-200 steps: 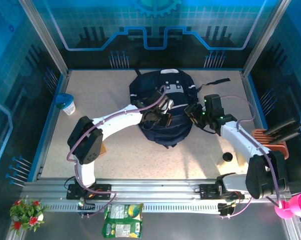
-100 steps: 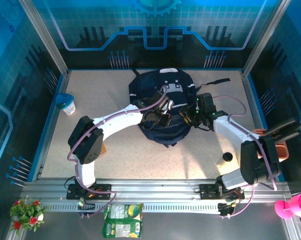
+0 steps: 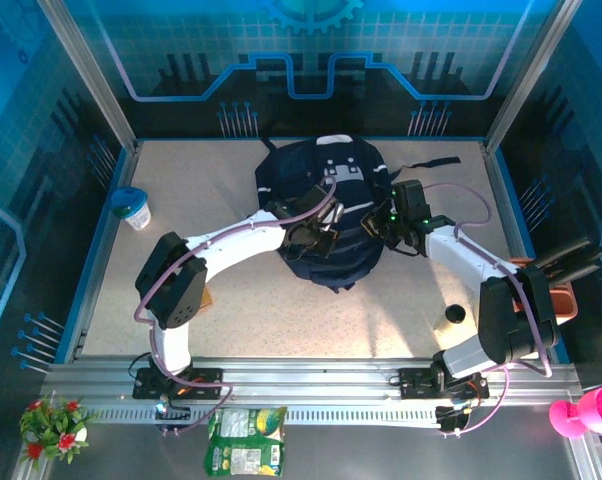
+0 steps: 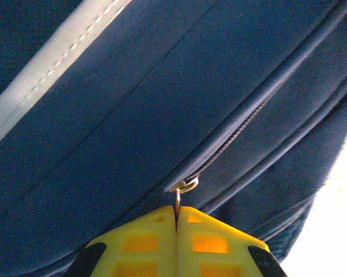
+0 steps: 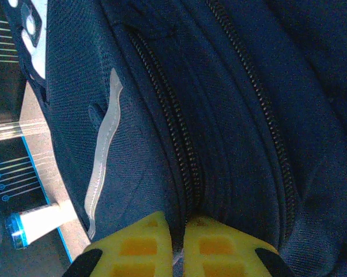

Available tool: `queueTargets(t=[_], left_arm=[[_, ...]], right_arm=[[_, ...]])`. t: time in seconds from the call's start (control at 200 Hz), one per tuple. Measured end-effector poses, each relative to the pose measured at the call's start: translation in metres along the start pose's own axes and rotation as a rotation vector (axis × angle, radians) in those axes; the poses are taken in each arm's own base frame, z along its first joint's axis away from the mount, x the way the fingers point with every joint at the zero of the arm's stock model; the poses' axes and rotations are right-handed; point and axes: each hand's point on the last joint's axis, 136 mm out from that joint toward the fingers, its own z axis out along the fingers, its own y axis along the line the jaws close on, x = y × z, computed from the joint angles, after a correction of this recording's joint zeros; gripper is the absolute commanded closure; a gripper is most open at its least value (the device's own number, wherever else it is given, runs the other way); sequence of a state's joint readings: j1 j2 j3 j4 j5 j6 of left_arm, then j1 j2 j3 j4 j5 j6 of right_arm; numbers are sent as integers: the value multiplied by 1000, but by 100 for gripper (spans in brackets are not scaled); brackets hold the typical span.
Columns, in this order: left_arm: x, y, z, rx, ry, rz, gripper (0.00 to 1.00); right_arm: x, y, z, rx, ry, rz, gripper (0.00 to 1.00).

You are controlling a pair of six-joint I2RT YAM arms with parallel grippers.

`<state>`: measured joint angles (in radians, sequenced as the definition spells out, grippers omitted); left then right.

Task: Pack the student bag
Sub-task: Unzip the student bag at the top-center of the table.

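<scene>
Two tools grip the student bag [image 3: 326, 262] on the table [image 3: 231, 310]: left tool [image 4: 177, 210] pinching its zipper pull [image 4: 183, 186], right tool [image 5: 179, 224] clamped on fabric beside a zipper.

This is a robotics lab cell, a staged test booth rather than a lived-in room. Blue printed wall panels [image 3: 311, 50] with gear and circuit graphics close it in from 9 round to 3 o'clock, framed by aluminium posts [image 3: 88, 70]. The speckled tabletop [image 3: 241, 310] ends at 6 o'clock in a slotted aluminium rail [image 3: 311, 385], where the left arm [image 3: 226, 240] and right arm [image 3: 471, 265] are bolted. Props sit around: a blue-lidded cup [image 3: 132, 208] at 9 o'clock, fake flowers [image 3: 53, 425] at 7.
</scene>
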<state>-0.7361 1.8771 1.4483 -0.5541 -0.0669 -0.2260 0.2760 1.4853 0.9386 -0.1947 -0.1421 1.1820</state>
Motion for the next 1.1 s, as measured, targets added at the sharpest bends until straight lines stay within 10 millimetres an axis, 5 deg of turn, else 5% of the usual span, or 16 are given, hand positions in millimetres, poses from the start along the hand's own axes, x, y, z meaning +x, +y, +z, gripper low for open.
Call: queueTargets(t=[0.425, 0.94, 1.101], left_arm=[[37, 55, -6, -148, 46, -46, 100], [28, 102, -15, -18, 58, -192, 100], [11, 114, -18, -2, 40, -228, 100]], right_arm=[[-5, -4, -1, 26, -27, -29, 92], [-3, -11, 6, 50, -12, -27, 92], [-3, -12, 7, 54, -10, -35, 92]])
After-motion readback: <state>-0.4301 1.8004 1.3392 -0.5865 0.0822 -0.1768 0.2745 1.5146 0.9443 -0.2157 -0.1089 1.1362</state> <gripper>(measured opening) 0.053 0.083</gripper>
